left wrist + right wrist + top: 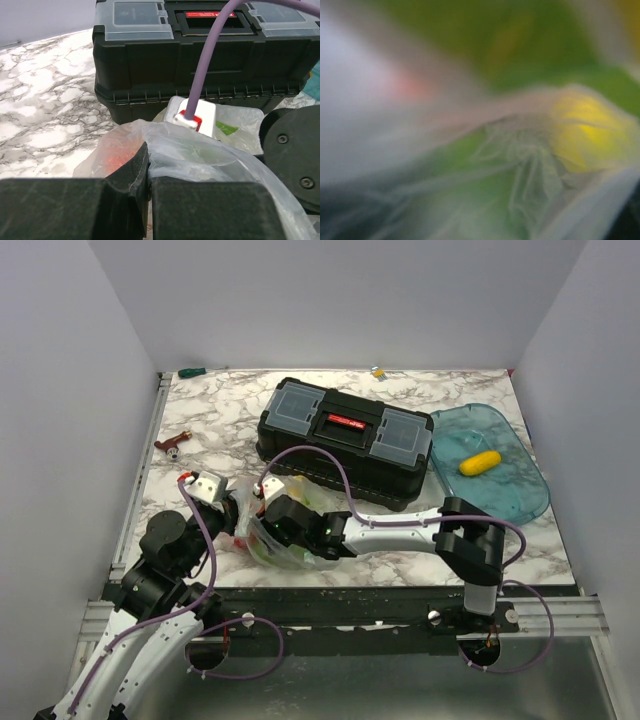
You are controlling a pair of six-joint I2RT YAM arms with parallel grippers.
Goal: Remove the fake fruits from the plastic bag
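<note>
- The plastic bag (285, 540) lies crumpled on the marble table (230, 410), at about 7 o'clock from the table's middle in the top view and just near of the black toolbox (345, 440)
- The left gripper (146, 172) has its jaws pressed together on a fold of the bag's clear film; the film bunches up from the pinch toward 12 o'clock in the left wrist view
- The right gripper (268, 530) reaches in from 3 o'clock, and its tip is sunk in the bag's mouth
- Its jaws are apart, though the film hides them from above and blurs the right wrist view
- Fake fruits (585, 132) show through the film in that view: a yellow one at 3 o'clock, with green spread at 12 o'clock
- A red glow (117, 155) sits behind the film in the left wrist view, at 9 o'clock of the pinch
- One yellow fruit (480, 462) lies out of the bag in the blue tray (520, 490), at 3 o'clock of the toolbox
- A red-handled tool (172, 445) lies at 9 o'clock of the toolbox, well apart from the bag
</note>
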